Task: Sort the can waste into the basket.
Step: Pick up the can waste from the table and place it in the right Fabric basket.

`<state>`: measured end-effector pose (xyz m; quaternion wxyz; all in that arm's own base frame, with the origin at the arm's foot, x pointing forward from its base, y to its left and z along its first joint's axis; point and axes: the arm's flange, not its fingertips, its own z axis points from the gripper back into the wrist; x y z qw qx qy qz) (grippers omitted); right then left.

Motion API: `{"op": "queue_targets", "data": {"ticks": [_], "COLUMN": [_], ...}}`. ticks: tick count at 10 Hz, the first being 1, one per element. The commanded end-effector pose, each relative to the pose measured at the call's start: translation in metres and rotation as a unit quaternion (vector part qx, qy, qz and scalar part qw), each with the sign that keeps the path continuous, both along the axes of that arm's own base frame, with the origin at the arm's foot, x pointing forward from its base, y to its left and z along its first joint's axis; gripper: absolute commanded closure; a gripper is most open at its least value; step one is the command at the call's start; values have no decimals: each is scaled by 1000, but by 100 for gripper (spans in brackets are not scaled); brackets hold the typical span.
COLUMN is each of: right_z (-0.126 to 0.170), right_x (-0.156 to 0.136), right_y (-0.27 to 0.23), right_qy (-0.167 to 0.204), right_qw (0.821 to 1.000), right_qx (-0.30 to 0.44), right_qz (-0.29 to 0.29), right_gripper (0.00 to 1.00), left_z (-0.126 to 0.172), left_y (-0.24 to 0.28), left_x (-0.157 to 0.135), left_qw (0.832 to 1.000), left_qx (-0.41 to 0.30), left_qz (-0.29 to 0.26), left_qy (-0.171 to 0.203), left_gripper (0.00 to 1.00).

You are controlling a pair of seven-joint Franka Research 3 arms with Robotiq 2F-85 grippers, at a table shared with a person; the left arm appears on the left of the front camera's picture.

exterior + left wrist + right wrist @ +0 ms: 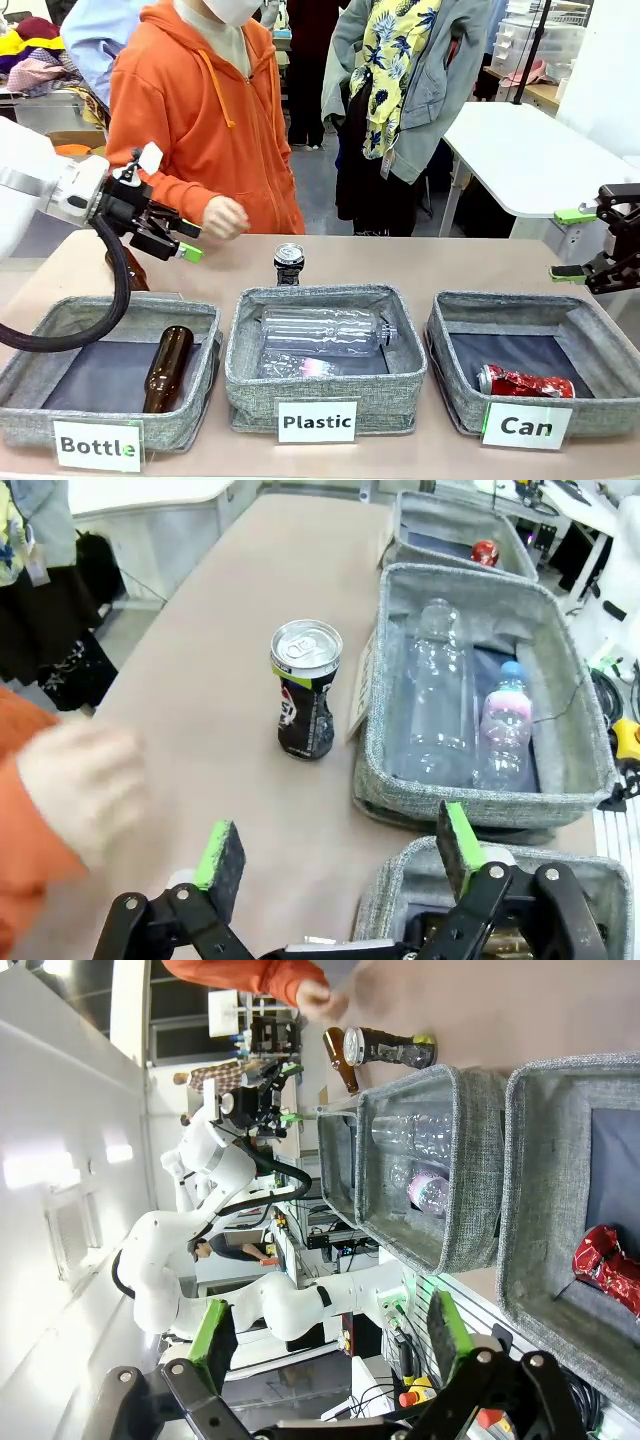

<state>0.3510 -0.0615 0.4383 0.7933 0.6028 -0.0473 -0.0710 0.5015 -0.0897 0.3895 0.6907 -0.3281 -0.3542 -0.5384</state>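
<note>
A black can with a silver top stands upright on the table just behind the middle basket; the left wrist view has this black can ahead of my fingers. The red crushed can lies inside the grey "Can" basket at the right, and the right wrist view catches that red can too. My left gripper hovers open above the table's left side, left of the black can. Open as well, my right gripper hangs at the far right, above and behind the Can basket.
The "Plastic" basket holds clear bottles, and the "Bottle" basket holds a brown bottle. Another brown bottle lies behind my left arm's cable. A person in an orange hoodie keeps a fist over the table's far edge.
</note>
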Motion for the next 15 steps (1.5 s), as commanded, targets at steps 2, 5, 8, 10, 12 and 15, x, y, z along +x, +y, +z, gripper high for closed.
{"op": "queue_targets", "data": {"ticks": [2, 5, 8, 10, 12, 15], "right_z": [1, 1, 1, 1, 1, 1], "right_x": [0, 0, 0, 0, 0, 0], "right_y": [-3, -3, -3, -3, -3, -3], "right_qy": [-8, -8, -8, -8, -8, -8], "right_qw": [1000, 1000, 1000, 1000, 1000, 1000], "right_qx": [-1, -1, -1, -1, -1, -1], "right_qz": [8, 8, 8, 8, 8, 8], "right_gripper": [0, 0, 0, 0, 0, 0], "left_z": [-18, 33, 69, 59, 43, 32], "left_y": [-23, 45, 167, 230, 279, 271], "left_x": [3, -52, -183, -226, -232, -206], "left_qw": [998, 998, 985, 960, 944, 934], "left_qx": [33, -50, -125, -162, -209, -222], "left_qz": [54, -23, 121, 228, 255, 280], "left_qy": [-16, 34, -8, -24, 2, 19], "left_gripper": [0, 0, 0, 0, 0, 0]}}
